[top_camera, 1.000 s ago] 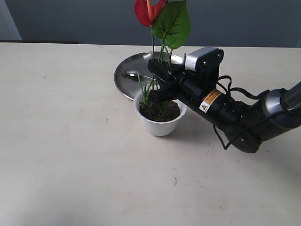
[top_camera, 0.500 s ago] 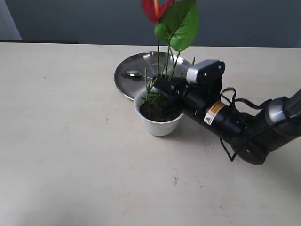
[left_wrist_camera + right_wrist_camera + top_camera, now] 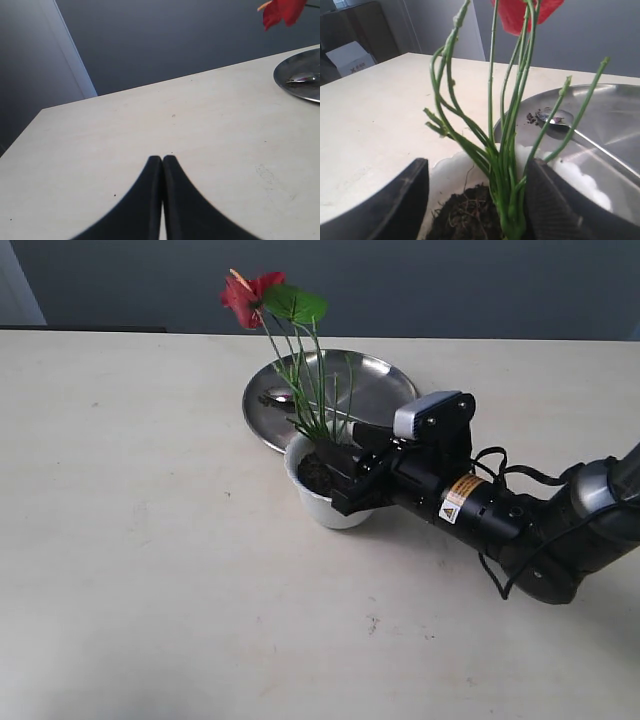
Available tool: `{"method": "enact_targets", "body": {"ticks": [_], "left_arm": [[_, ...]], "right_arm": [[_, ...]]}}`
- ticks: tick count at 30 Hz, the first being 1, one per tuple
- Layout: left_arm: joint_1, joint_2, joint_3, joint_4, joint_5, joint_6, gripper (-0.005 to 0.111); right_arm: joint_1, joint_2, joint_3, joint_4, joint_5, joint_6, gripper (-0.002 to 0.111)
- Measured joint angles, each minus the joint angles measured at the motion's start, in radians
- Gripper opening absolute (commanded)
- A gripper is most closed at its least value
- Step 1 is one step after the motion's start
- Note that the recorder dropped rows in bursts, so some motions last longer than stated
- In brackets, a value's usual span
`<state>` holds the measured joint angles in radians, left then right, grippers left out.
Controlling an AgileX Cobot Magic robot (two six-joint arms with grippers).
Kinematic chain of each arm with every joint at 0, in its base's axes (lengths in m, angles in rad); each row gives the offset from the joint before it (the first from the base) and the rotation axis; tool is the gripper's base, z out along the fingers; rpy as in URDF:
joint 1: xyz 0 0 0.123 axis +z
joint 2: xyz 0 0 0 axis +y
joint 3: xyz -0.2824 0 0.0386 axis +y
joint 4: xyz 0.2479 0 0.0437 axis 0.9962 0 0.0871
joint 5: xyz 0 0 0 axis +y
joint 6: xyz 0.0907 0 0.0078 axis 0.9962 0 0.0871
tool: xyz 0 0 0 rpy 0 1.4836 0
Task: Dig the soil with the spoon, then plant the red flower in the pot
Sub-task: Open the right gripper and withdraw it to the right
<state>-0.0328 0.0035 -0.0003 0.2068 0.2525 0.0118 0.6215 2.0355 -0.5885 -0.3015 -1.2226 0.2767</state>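
The right gripper (image 3: 345, 478) sits at the pot's (image 3: 325, 508) rim, its jaws spread wide either side of the stems, gripping nothing; the right wrist view shows the stems rising in the gap, one finger (image 3: 547, 200) just beside them. The red flower (image 3: 252, 296) stands planted in the soil (image 3: 318, 475), leaning toward eleven o'clock, its leaf (image 3: 296, 304) beside the petals. At the pot's twelve o'clock, touching its rim, lies the steel plate (image 3: 385, 390), with the spoon (image 3: 280, 399) resting on it. The left gripper (image 3: 162, 165) is pressed closed and empty, high over the bare table (image 3: 130, 540).
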Motion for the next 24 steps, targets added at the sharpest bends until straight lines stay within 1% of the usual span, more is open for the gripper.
{"method": "enact_targets", "body": {"ticks": [7,10,12,18,21,24], "left_arm": [[0.0,0.0,0.0,0.0,0.0,0.0,0.0],[0.0,0.0,0.0,0.0,0.0,0.0,0.0],[0.0,0.0,0.0,0.0,0.0,0.0,0.0],[0.0,0.0,0.0,0.0,0.0,0.0,0.0],[0.0,0.0,0.0,0.0,0.0,0.0,0.0],[0.0,0.0,0.0,0.0,0.0,0.0,0.0]], "right_arm": [[0.0,-0.06,0.078,0.054,0.007,-0.038,0.056],[0.0,-0.105,0.118,0.061,0.008,-0.038,0.053],[0.0,-0.143,0.147,0.065,0.008,-0.038,0.047],[0.0,-0.331,0.267,0.067,0.008,-0.046,0.02],[0.0,-0.456,0.324,0.067,0.008,-0.046,0.011],[0.0,-0.649,0.411,0.067,0.008,-0.033,0.011]]}}
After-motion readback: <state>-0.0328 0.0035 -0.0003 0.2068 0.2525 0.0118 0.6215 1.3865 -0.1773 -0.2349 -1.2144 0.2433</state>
